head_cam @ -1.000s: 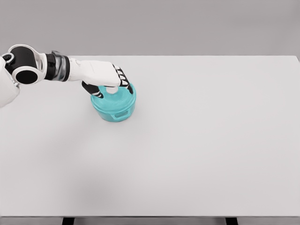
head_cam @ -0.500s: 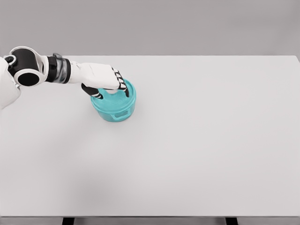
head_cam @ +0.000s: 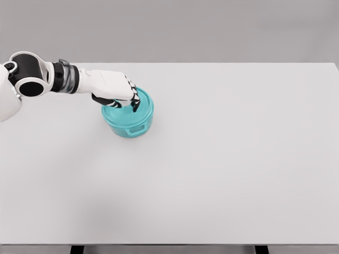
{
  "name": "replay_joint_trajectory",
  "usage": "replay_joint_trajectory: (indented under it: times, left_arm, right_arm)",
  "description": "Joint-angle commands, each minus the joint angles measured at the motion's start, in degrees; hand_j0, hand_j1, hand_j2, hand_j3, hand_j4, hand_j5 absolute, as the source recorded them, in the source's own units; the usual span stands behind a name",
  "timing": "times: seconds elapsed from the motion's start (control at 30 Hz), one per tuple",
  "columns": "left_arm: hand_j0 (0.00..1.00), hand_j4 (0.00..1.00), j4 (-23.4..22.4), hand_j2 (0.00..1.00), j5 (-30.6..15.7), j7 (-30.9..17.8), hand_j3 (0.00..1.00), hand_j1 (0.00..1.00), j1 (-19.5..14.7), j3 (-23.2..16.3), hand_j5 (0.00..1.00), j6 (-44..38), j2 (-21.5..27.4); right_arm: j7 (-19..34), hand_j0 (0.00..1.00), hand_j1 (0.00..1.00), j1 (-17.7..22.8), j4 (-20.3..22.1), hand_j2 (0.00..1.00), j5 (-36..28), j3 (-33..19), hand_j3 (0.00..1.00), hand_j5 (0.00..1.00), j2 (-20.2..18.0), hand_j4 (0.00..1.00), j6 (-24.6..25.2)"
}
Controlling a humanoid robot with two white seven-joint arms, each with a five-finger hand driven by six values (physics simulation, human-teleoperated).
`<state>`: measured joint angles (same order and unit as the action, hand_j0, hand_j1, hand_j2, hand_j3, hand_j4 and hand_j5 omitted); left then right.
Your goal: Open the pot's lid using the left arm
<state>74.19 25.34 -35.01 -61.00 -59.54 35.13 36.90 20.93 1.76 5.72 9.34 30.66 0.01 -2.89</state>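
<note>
A teal pot (head_cam: 128,119) sits on the white surface (head_cam: 222,159), in its far left part, well away from the near edge. The pot is round, and a side handle shows as a small loop on the wall that faces the camera. Its lid (head_cam: 142,105), the same teal, lies on the rim, as far as the view lets one judge; no gap shows between lid and pot.

The left arm comes in from the picture's left, white with a black band at the wrist, and reaches across to the pot. The left hand (head_cam: 117,90) is over the top of the lid, palm down, with its fingers (head_cam: 135,100) curled downward onto the lid's middle. The black-and-white fingertips press in where a knob would be (the knob itself is hidden under the hand, so the grip on it cannot be confirmed directly). The thumb lies along the near left side of the lid, low and dark against the teal. The hand looks closed around the lid's centre rather than spread flat.

The rest of the surface lies pale and even under a soft shadow near the front left.
</note>
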Motion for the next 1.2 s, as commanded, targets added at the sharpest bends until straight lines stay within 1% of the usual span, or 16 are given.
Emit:
replay_joint_trajectory:
  times: [0.0, 0.1, 0.27, 0.37, 0.53, 0.7, 0.73, 0.77, 0.8, 0.9, 0.93, 0.97, 1.03, 1.07, 1.13, 1.17]
  left_arm:
    - [0.47, 0.47, 0.0, 0.47, -0.2, 0.0, 0.47, 0.47, 0.0, 0.0, 0.47, -0.1, 0.3]
    - [0.45, 0.45, 0.1, 0.45, -0.2, 0.0, 0.45, 0.45, -0.5, 0.1, 0.45, -0.1, 0.7]
    - [0.43, 0.43, 0.2, 0.43, -0.2, 0.0, 0.43, 0.43, -1.8, 0.1, 0.43, -0.1, 5.3]
    - [0.41, 0.41, 0.3, 0.41, -0.1, 0.0, 0.41, 0.41, -1.9, 0.1, 0.41, -0.1, 8.4]
    - [0.41, 0.41, 0.3, 0.41, 0.1, 0.0, 0.41, 0.41, -1.9, 0.1, 0.41, -0.1, 11.9]
    - [0.42, 0.42, 0.3, 0.42, 1.2, 0.0, 0.42, 0.42, -1.8, 0.1, 0.42, -0.1, 13.8]
    - [0.44, 0.44, 0.3, 0.44, 1.1, 0.0, 0.44, 0.44, -1.9, 0.2, 0.44, -0.1, 14.3]
    - [0.64, 0.64, 0.3, 0.64, 1.0, 0.0, 0.64, 0.64, -1.9, 0.4, 0.64, -0.1, 15.3]
    - [1.0, 1.0, 0.3, 1.0, 0.6, 0.0, 1.0, 1.0, -1.8, 0.8, 1.0, -0.1, 15.7]
    - [1.0, 1.0, -0.1, 1.0, -1.5, 0.0, 1.0, 1.0, -1.1, 0.9, 1.0, -0.1, 17.7]
    - [1.0, 1.0, -1.4, 1.0, -3.4, 0.0, 1.0, 1.0, -1.1, 1.1, 1.0, -0.1, 17.6]
    - [1.0, 1.0, -6.8, 1.0, -5.5, 0.0, 1.0, 1.0, -0.9, 1.2, 1.0, -0.1, 17.1]
    - [1.0, 1.0, -12.9, 1.0, -6.0, 0.0, 1.0, 1.0, -0.9, 1.5, 1.0, -0.1, 15.4]
    - [1.0, 1.0, -18.0, 1.0, -6.0, 0.0, 1.0, 1.0, -0.9, 2.6, 1.0, -0.1, 14.1]
    - [1.0, 1.0, -23.9, 1.0, -5.8, 0.0, 1.0, 1.0, -0.9, 4.1, 1.0, -0.1, 12.3]
    - [1.0, 1.0, -25.3, 1.0, -5.8, 0.0, 1.0, 1.0, -0.9, 4.1, 1.0, -0.1, 11.9]
  right_arm:
    - [0.0, 1.0, 1.0, 0.0, 0.0, 1.0, 0.0, 0.0, 1.0, 1.0, 0.0, 1.0, 0.0]
    - [0.0, 1.0, 1.0, 0.0, 0.0, 1.0, 0.0, 0.0, 1.0, 1.0, 0.0, 1.0, 0.0]
    - [0.1, 1.0, 1.0, 0.1, 0.0, 1.0, 0.0, 0.0, 1.0, 1.0, 0.0, 1.0, 0.0]
    - [0.0, 1.0, 1.0, 0.1, 0.0, 1.0, 0.0, 0.0, 1.0, 1.0, 0.0, 1.0, 0.0]
    - [0.0, 1.0, 1.0, 0.0, 0.0, 1.0, 0.0, 0.0, 1.0, 1.0, 0.0, 1.0, 0.0]
    - [0.1, 1.0, 1.0, 0.1, 0.0, 1.0, 0.0, 0.0, 1.0, 1.0, 0.0, 1.0, 0.0]
    - [0.0, 1.0, 1.0, 0.0, 0.0, 1.0, 0.0, 0.0, 1.0, 1.0, 0.0, 1.0, 0.0]
    - [0.1, 1.0, 1.0, 0.0, 0.0, 1.0, 0.0, 0.0, 1.0, 1.0, 0.0, 1.0, 0.0]
    - [0.0, 1.0, 1.0, 0.0, 0.0, 1.0, 0.0, 0.0, 1.0, 1.0, 0.0, 1.0, 0.0]
    - [0.1, 1.0, 1.0, 0.0, 0.0, 1.0, 0.0, 0.0, 1.0, 1.0, 0.0, 1.0, 0.0]
    - [0.0, 1.0, 1.0, 0.1, 0.0, 1.0, 0.0, 0.0, 1.0, 1.0, 0.0, 1.0, 0.0]
    - [0.0, 1.0, 1.0, 0.0, 0.0, 1.0, 0.0, 0.0, 1.0, 1.0, 0.0, 1.0, 0.0]
    - [0.0, 1.0, 1.0, 0.0, 0.0, 1.0, 0.0, 0.0, 1.0, 1.0, 0.0, 1.0, 0.0]
    - [0.0, 1.0, 1.0, 0.0, 0.0, 1.0, 0.0, 0.0, 1.0, 1.0, 0.0, 1.0, 0.0]
    - [0.1, 1.0, 1.0, 0.0, 0.0, 1.0, 0.0, 0.0, 1.0, 1.0, 0.0, 1.0, 0.0]
    - [0.0, 1.0, 1.0, 0.0, 0.0, 1.0, 0.0, 0.0, 1.0, 1.0, 0.0, 1.0, 0.0]
